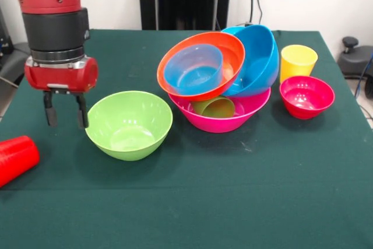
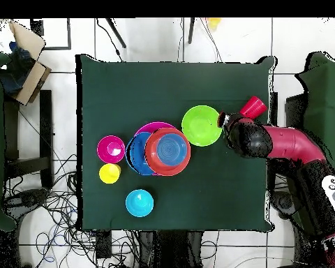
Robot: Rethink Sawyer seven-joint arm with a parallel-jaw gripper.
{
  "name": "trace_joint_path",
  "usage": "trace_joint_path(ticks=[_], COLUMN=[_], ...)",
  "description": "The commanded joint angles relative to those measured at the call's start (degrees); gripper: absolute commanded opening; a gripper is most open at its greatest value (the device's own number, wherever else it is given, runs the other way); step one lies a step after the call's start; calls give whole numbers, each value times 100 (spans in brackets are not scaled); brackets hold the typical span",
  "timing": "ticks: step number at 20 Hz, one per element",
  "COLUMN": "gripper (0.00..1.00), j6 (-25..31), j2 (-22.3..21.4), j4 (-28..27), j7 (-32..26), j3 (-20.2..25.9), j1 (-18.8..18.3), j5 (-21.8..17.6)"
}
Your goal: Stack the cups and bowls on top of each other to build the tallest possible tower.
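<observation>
Step in hand: building the pile; the gripper [image 1: 65, 111] hangs beside the lime bowl [image 1: 129, 124], at its 9 o'clock in the front view, fingers spread and holding nothing. My guess is that this bowl is the next pick.
Next move: close over the lime bowl's near rim, lift it, and carry it toward 3 o'clock onto the pile; the top already leans, so it would need a level, gentle landing.
Red cup [image 1: 16, 158]: one, lying on its side at the gripper's 7 o'clock, by the table [image 1: 186, 214] edge.
Tower [image 1: 221, 74]: pink bowl [image 1: 224, 118] as base, with a green cup [image 1: 214, 107] lying in it, a tilted orange bowl [image 1: 233, 48] holding a small clear-blue bowl [image 1: 194, 69], and a big blue bowl [image 1: 259, 56] leaning at its 3 o'clock.
Yellow cup [image 1: 298, 61]: one, upright, beside the pile.
Magenta bowl [image 1: 306, 96]: one, at the yellow cup's 6 o'clock.
Cyan bowl [image 2: 139, 203]: one, seen whole only from overhead, apart from the pile.
Count: three cups, seven bowls.
</observation>
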Motion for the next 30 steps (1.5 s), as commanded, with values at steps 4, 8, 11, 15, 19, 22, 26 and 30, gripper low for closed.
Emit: trace_joint_path(ticks=[4,8,11,15,19,22,26,30], gripper=[100,100,100,100,100,100,100,100], j6=[-350,-290,-223,-339,-394,-715,-1799,-2966], j2=[-256,-531,-651,-419,-334,-320,-261,-49], j4=[507,676,730,482,440,612,899,946], j7=[-313,-93,-59,-2,-104,-83,182,378], j3=[-122,-229,-269,-380,-364,-375,-611,-1188], j1=[586,758,835,970,899,750,659,846], j5=[-578,-509,-437,-525,-521,-614,-987,-1193])
